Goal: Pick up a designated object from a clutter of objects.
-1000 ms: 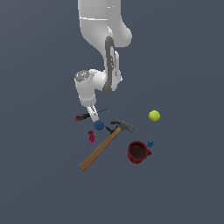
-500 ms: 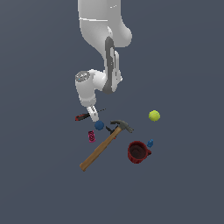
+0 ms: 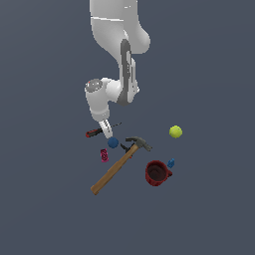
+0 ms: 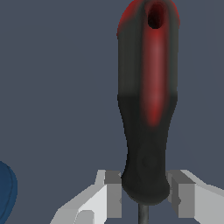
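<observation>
We see our jaws [image 4: 145, 194] straddling the screwdriver [image 4: 148, 105] at the base of its red-and-black handle, pads beside it; whether they press it we cannot tell. It lies on the surface at ten o'clock from the blue ball [image 3: 113, 143] and hammer [image 3: 119, 163].

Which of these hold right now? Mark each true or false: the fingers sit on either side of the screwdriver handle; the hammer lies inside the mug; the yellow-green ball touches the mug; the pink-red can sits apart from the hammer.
1. The gripper has its fingers on either side of the screwdriver handle. True.
2. The hammer lies inside the red mug. False: it lies on the floor beside the mug.
3. The yellow-green ball touches the mug. False: it sits clear of it.
4. The pink-red can sits apart from the hammer. True.
</observation>
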### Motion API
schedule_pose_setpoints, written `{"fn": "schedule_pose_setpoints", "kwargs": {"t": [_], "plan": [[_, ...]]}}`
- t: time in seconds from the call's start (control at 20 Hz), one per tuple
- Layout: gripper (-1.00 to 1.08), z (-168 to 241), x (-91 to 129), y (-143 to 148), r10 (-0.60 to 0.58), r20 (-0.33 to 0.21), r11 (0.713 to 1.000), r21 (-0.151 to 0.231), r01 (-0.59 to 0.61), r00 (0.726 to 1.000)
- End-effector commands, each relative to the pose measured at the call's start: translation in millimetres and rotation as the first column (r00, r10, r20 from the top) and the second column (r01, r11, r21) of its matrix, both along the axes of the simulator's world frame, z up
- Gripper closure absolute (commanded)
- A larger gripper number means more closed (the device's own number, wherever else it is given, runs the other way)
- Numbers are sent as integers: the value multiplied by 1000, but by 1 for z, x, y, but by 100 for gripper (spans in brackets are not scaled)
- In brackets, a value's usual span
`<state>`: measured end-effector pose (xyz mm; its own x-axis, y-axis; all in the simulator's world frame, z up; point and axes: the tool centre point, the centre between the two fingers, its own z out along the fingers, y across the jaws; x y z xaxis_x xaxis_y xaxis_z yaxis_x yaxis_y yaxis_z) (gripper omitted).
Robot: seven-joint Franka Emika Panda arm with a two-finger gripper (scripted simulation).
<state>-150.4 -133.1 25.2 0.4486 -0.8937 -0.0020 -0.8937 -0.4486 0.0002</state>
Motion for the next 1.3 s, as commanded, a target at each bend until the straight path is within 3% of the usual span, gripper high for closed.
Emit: {"fn": "schedule_pose_setpoints", "kwargs": {"t": [0.0,0.55,1.25], "plan": [[108,7,3,2,0,1,1000,0,0,1000],[108,65,27,18,-1,0,1000,-2,1,1000],[108,176,73,46,-3,-1,1000,-8,3,1000]]}}
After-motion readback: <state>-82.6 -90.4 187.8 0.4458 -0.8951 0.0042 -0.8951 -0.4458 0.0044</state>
